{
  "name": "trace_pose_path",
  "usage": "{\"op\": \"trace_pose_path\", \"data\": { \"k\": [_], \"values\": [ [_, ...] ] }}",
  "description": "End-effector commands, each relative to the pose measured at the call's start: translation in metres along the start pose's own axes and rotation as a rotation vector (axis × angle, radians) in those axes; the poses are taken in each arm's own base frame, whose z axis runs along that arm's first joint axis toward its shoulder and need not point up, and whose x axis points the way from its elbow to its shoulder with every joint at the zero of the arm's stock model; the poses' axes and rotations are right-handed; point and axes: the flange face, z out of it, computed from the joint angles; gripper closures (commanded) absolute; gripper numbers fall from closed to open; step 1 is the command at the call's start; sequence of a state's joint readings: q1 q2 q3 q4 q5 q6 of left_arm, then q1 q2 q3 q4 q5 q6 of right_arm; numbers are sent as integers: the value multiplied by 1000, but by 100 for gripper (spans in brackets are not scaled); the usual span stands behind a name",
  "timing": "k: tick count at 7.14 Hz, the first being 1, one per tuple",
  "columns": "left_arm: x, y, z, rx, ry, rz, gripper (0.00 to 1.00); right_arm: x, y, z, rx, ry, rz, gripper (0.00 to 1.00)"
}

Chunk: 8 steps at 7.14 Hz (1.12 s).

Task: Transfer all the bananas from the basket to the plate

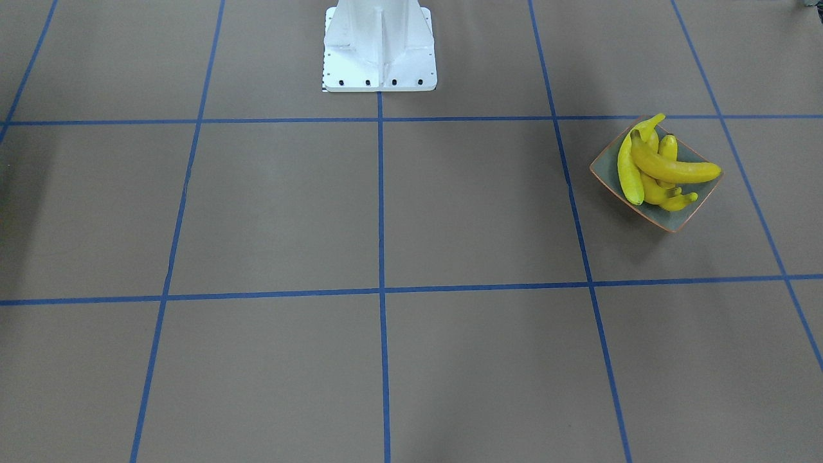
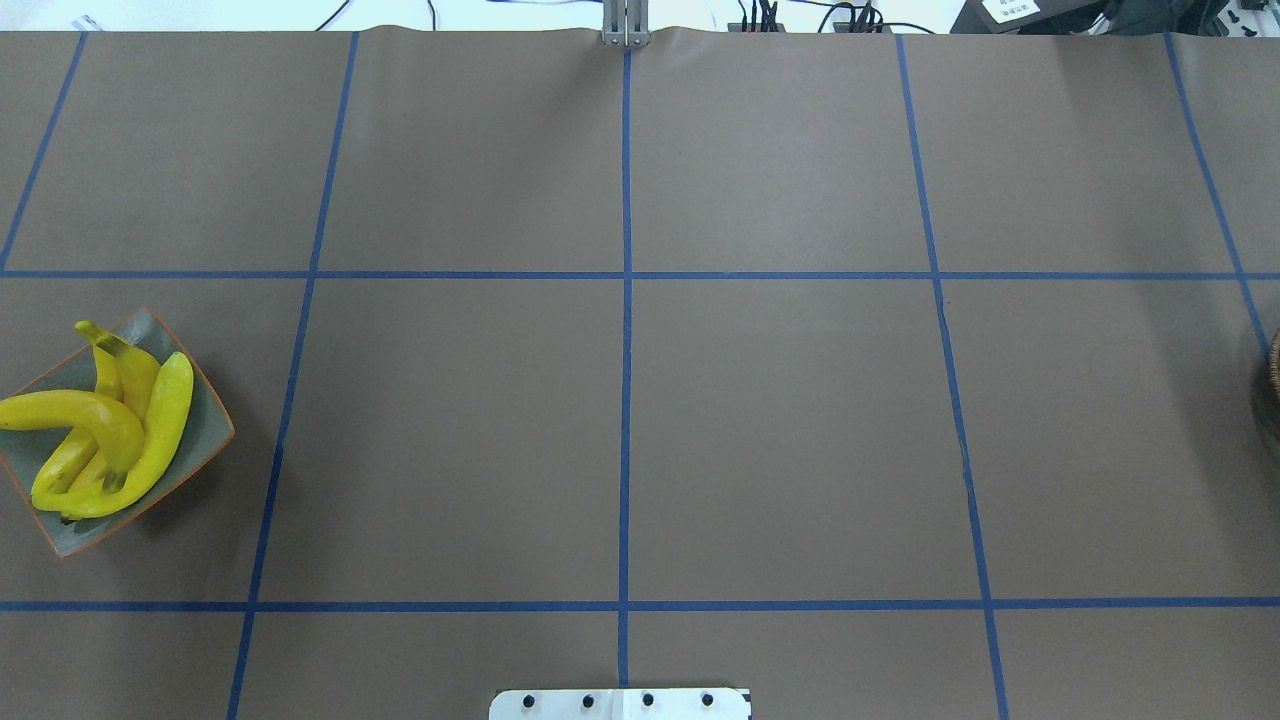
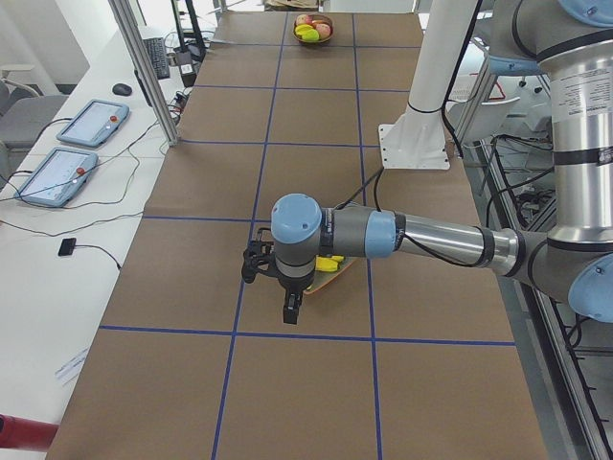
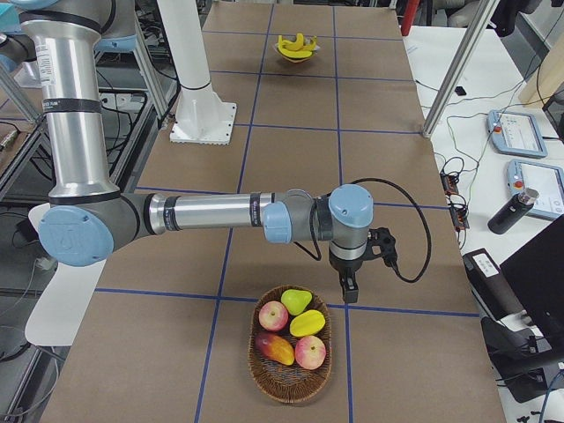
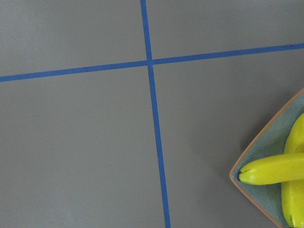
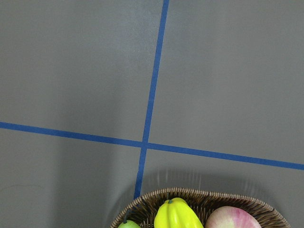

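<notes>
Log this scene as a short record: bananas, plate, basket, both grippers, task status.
bananas: crossed pile, four by my count, all on the plate
plate: square grey-green dish, orange rim, at the table's end on the robot's left
basket: wicker, at the opposite end; holds apples, a pear and other fruit; no banana visible
left gripper: above the table beside the plate; open or shut cannot be told
right gripper: above the table beside the basket; cannot be told
task status: looks complete

silver arms, pale-blue joint caps, white bolted pedestal
</notes>
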State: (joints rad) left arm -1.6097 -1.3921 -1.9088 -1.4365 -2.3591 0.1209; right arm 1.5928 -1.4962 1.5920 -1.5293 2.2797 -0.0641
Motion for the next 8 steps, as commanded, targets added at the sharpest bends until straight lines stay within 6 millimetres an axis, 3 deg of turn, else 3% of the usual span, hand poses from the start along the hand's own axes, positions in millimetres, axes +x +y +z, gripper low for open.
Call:
{"op": "trace_pose_path", "data": {
  "k": [1, 8],
  "values": [
    [-3, 8, 4, -11, -2, -11, 0, -4, -2, 0, 3, -5, -7, 0],
    [-14, 48, 19, -58, 3, -53, 0, -14, -3, -11, 28, -10, -26, 0]
  ]
}}
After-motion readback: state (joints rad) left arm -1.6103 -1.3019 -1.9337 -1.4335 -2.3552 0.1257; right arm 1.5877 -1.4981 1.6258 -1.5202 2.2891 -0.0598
